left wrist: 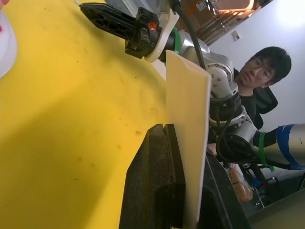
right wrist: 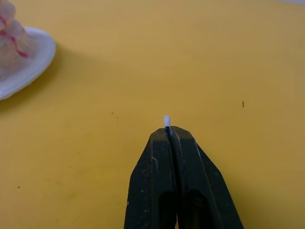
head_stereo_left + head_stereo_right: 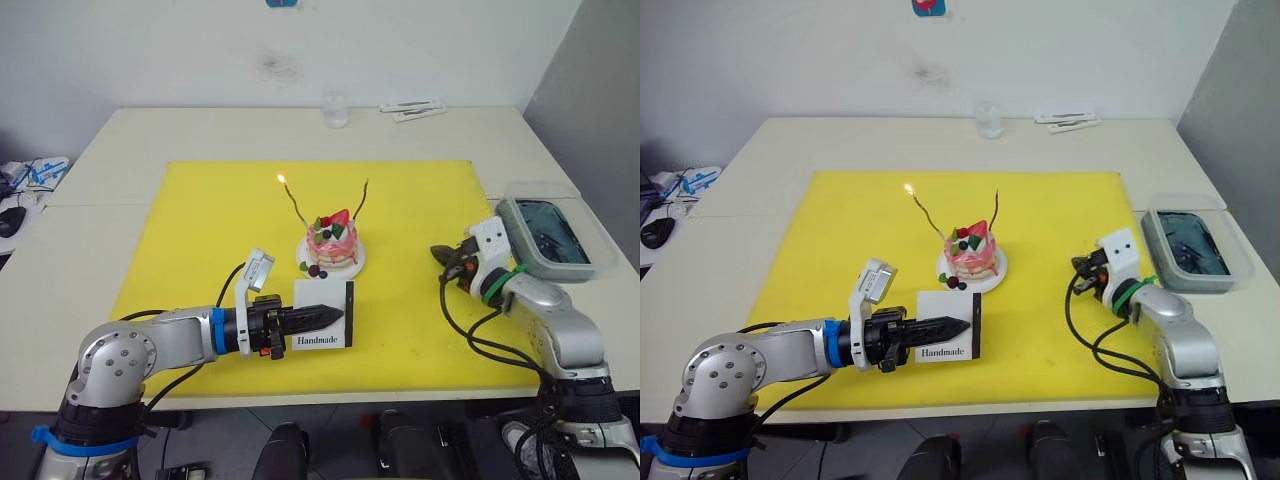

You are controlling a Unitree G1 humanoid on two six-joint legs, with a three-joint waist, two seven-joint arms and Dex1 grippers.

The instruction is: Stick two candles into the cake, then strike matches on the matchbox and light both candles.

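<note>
The pink cake (image 3: pixel 332 243) stands on its white plate (image 3: pixel 356 266) in the middle of the yellow mat. Two candles are stuck in it. The left candle (image 3: pixel 297 207) carries a small flame at its tip; the right candle (image 3: pixel 361 202) shows no flame. In front of the cake my left gripper (image 3: pixel 335 316) is shut on the white matchbox (image 3: pixel 322 315), which it holds flat above the mat. To the right of the cake, low over the mat, my right gripper (image 2: pixel 169 131) is shut on a match (image 2: pixel 166 120); only its pale tip pokes out.
A clear glass (image 3: pixel 336 108) and white packets (image 3: pixel 412 108) sit at the table's far edge. A lidded container (image 3: pixel 545 232) with dark contents stands off the yellow mat (image 3: pixel 200 230) at the right. A person (image 1: pixel 262 71) sits beyond the right arm.
</note>
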